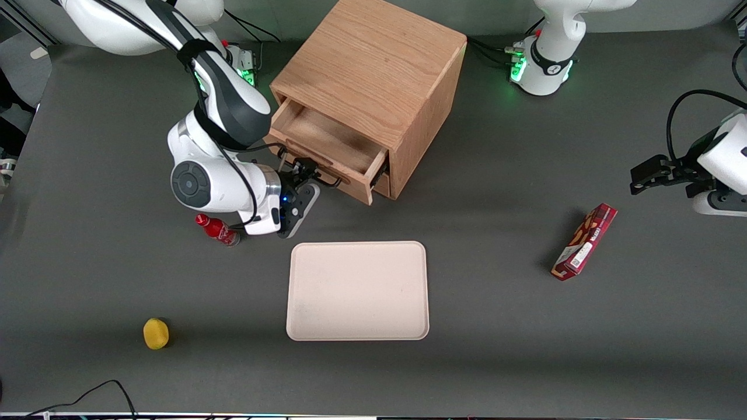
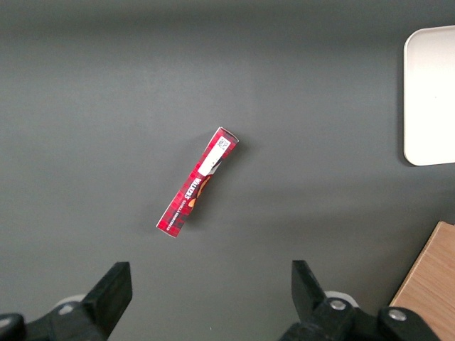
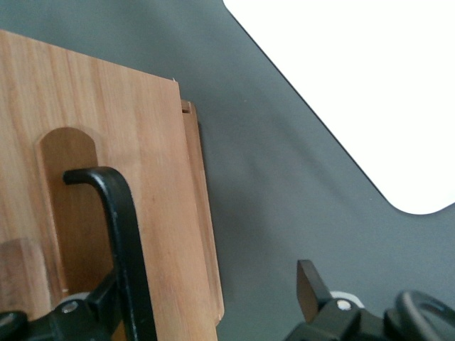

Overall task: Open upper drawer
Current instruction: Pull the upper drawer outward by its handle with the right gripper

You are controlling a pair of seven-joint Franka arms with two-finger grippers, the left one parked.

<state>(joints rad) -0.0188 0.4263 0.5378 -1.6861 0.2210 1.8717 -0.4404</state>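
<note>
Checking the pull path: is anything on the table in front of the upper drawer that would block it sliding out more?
Nothing visible does. The gripper is at the upper drawer's handle; the tray and red bottle lie nearer the camera, apart from its front.

Light was even and soft from above. The cabinet and gripper cast faint shadows. The tray glared white; close wrist-view fingers blurred.
</note>
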